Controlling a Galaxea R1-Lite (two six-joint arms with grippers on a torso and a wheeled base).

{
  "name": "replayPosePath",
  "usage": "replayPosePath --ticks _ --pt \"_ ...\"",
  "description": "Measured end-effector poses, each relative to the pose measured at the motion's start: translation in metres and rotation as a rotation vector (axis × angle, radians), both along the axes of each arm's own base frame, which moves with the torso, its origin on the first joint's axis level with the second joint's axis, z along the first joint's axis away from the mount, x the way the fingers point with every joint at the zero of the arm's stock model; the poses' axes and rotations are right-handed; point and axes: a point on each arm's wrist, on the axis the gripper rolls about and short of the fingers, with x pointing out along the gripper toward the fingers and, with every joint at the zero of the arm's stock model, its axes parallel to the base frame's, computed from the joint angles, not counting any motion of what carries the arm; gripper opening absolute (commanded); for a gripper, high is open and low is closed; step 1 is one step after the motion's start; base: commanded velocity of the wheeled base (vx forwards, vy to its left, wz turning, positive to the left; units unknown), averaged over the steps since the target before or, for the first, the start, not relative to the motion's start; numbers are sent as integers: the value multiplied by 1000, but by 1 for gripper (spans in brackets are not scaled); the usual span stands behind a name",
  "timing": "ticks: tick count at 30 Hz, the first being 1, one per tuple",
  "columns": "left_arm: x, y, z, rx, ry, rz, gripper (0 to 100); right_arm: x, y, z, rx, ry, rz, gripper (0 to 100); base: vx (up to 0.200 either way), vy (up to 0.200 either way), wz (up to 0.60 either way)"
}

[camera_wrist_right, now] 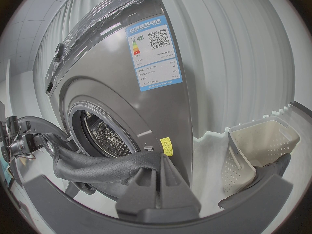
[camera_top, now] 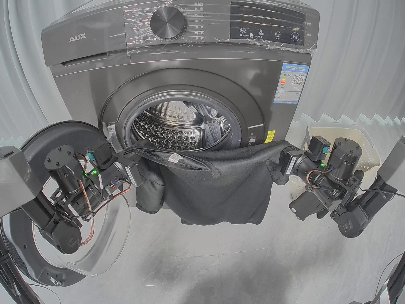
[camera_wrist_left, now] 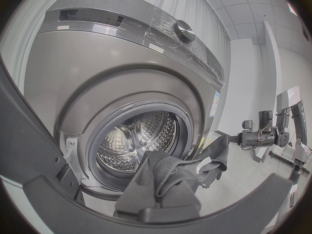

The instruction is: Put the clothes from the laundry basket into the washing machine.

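- In the head view, the washing machine (camera_top: 177, 77) stands in front of me. Its door (camera_top: 50, 138) is swung open to the left.
- The dark garment (camera_top: 219, 186) is stretched wide between my two hands, just near of the drum opening (camera_top: 181, 123). Its upper edge is level with the lower rim of the opening, and I cannot tell if it touches there. The rest hangs down toward the floor (camera_top: 202, 267).
- My left gripper (camera_top: 134, 172) is closed on the left end of the garment, and my right gripper (camera_top: 283, 162) is closed on the right end.
- The laundry basket (camera_top: 363, 138) stands on the floor to the right of the machine, beyond my right arm.
- In the left wrist view, my fingers (camera_wrist_left: 135, 192) are pressed together with a thick fold of the garment pinched between them. The fabric runs from there toward my right gripper, which is far off to the right. The shiny drum is open just beyond the fold.
- In the right wrist view, my fingers (camera_wrist_right: 143, 189) are shut tight on the other end of the garment. The cloth stretches leftward across the lower part of the opening to my left gripper beside the open door. The basket is to the right, well apart from the garment.
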Motion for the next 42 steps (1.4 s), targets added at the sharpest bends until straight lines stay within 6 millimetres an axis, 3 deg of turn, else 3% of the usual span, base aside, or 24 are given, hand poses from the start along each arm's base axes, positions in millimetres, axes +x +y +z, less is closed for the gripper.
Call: replayPosePath --ticks 2,3,9,18,22,30,35,42 --pt "0 0 0 0 1 0 0 -1 0 1 0 -1 4 0 0 0 0" --pt "0 0 0 0 0 0 0 -2 0 1 1 -2 7 100 0 0 0" --pt "0 -5 3 -14 -7 -16 0 -12 5 -6 -18 27 50 100 0 0 0" --pt "0 -23 15 -47 -49 -64 0 -60 8 -53 -152 229 222 100 0 0 0" --pt "0 -29 17 -54 -59 -80 0 -72 10 -64 -179 272 267 100 0 0 0" --pt "-2 -35 18 -56 -63 -97 0 -50 31 -54 -142 183 288 100 0 0 0" --pt "-3 -38 19 -60 -66 -106 0 -36 53 -52 -122 131 327 100 0 0 0" --pt "-6 -42 22 -65 -72 -124 0 -24 81 -63 -112 103 382 100 0 0 0"
